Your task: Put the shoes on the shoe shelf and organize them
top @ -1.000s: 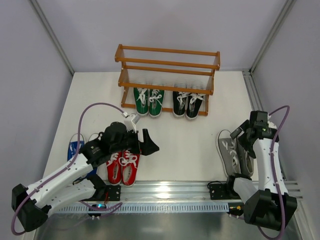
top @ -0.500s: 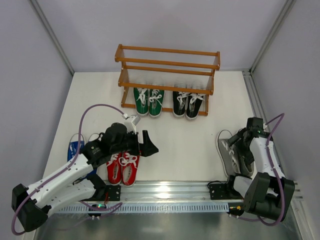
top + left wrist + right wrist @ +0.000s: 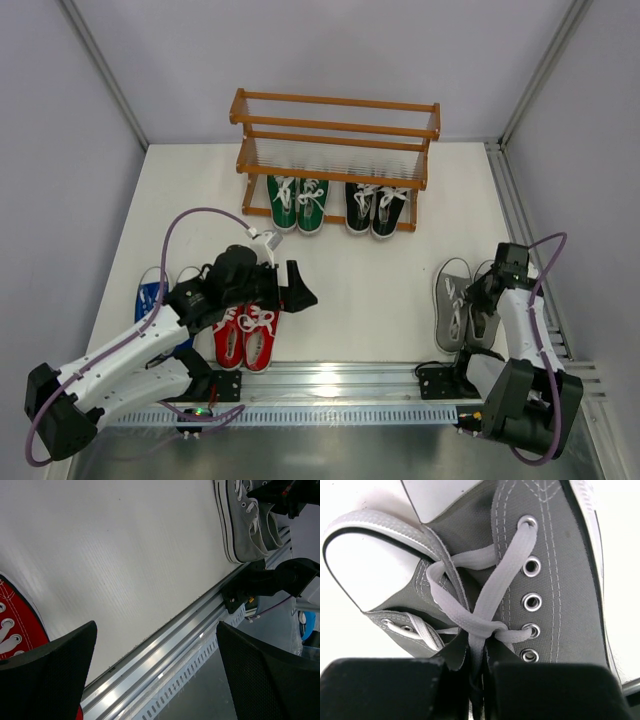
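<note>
1. The tabletop (image 3: 390,280) has a broad bare stretch between the shoe shelf and the arms. An aluminium rail (image 3: 340,378) borders its near edge.
2. The shoe shelf (image 3: 335,130) stands against the far wall, with its rails running left to right.
3. The left gripper (image 3: 298,290) hovers over the front of the red pair (image 3: 247,335). Its jaws are spread wide, as the left wrist view shows.
4. The blue pair (image 3: 155,298) lies at the tabletop's left edge, mostly hidden under the left arm.
5. The green pair (image 3: 298,203) and black pair (image 3: 377,210) sit side by side on the lowest tier. Their long axes run near to far and their heels point out. The tier above covers their toes.
6. The grey pair (image 3: 455,305) lies near the right edge, just beside the rail, with its toes pointing far.
7. The right gripper (image 3: 487,300) is down on the grey pair, its jaws shut and pinching only the lace. I cannot tell which shoe it holds.
</note>
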`<state>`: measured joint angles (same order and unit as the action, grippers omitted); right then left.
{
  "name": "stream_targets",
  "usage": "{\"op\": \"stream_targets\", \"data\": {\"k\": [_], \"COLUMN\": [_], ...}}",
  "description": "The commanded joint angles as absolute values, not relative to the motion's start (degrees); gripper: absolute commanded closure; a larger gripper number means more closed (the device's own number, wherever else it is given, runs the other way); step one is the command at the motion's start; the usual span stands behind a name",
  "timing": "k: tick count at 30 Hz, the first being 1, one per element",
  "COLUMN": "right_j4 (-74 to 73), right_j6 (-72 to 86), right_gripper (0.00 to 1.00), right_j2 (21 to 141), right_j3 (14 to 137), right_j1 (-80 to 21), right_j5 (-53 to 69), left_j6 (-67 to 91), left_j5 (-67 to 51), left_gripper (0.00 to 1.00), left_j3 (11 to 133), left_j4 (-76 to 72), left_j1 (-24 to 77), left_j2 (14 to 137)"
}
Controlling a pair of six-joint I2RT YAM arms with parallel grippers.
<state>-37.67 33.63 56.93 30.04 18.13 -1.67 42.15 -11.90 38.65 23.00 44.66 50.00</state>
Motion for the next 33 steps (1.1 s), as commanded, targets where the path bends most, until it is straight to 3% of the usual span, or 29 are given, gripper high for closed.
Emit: {"op": "stream_targets", "data": {"k": [1, 12, 18, 19, 22, 26, 33], "right_j4": [-34.37, -27.87, -28.03, -29.17, -36.28, -45.94, -47.46], "right_j6": [34.72, 39.90, 38.76, 38.41, 37.44, 37.44, 35.86], "right_gripper": [0.96, 0.96, 0.95, 0.71, 0.44, 0.39, 0.39], "right_j2": [55.73, 47.11, 46.41, 45.88, 42.02, 37.89, 41.47], "right_j3": [27.60, 21.45, 19.25, 19.94, 23.62, 29.43, 32.43], "right_j1": [17.31, 17.05, 15.82, 15.56, 13.45, 10.99, 7.57], "right_j5": [11.41, 31.28, 30.25, 29.02, 20.70, 12.23, 9.23], "left_j6": [42.80, 41.75, 41.84, 41.84, 41.84, 41.66, 41.31], "left_j5": [-11.34, -8.09, -8.17, -8.35, -8.52, -8.61, -8.79], "left_gripper": [0.00, 0.00, 0.00, 0.00, 0.00, 0.00, 0.00], "left_j3": [38.85, 39.29, 39.02, 38.94, 38.94, 39.20, 39.20], "left_j4": [22.15, 21.80, 21.10, 21.01, 21.00, 20.92, 20.65], "left_j1": [44.83, 44.91, 44.91, 44.91, 44.91, 44.82, 44.91], "left_j2": [50.18, 51.50, 52.47, 52.56, 52.56, 52.65, 52.91]}}
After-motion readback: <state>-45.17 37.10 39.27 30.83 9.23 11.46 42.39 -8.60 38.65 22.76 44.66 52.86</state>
